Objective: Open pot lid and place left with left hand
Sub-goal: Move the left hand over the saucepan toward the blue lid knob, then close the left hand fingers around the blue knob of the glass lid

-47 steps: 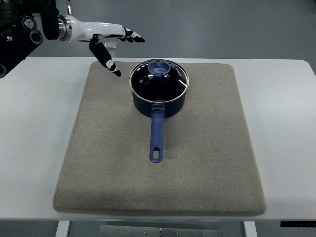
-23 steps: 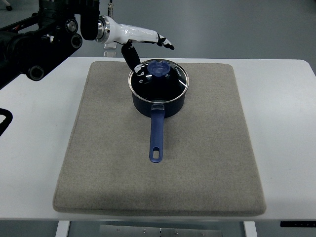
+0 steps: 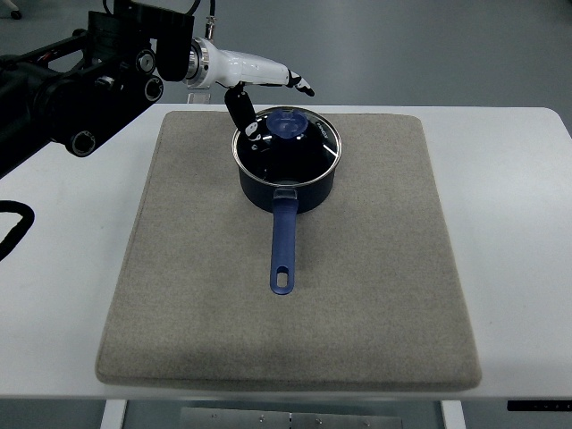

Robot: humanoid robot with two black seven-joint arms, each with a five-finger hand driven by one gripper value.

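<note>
A dark blue saucepan (image 3: 288, 183) sits on the grey mat (image 3: 286, 304), its long blue handle (image 3: 283, 246) pointing toward me. A glass lid (image 3: 288, 145) with a blue knob (image 3: 288, 124) covers it. My left hand (image 3: 268, 98), white with black fingertips, hovers over the lid's back left rim, fingers spread and holding nothing. Its thumb (image 3: 241, 114) hangs down near the lid's left edge, while the other fingers (image 3: 299, 84) reach out behind the knob. The right arm does not show.
The mat lies on a white table (image 3: 63, 268). The black left arm (image 3: 80, 80) enters from the upper left. A black cable (image 3: 13, 223) loops at the left edge. Bare mat spreads to the left of the pot.
The left hand has moved right from the mat's back left corner to over the lid's back left rim. In the last half second it has barely shifted. Pot and lid stay put.
</note>
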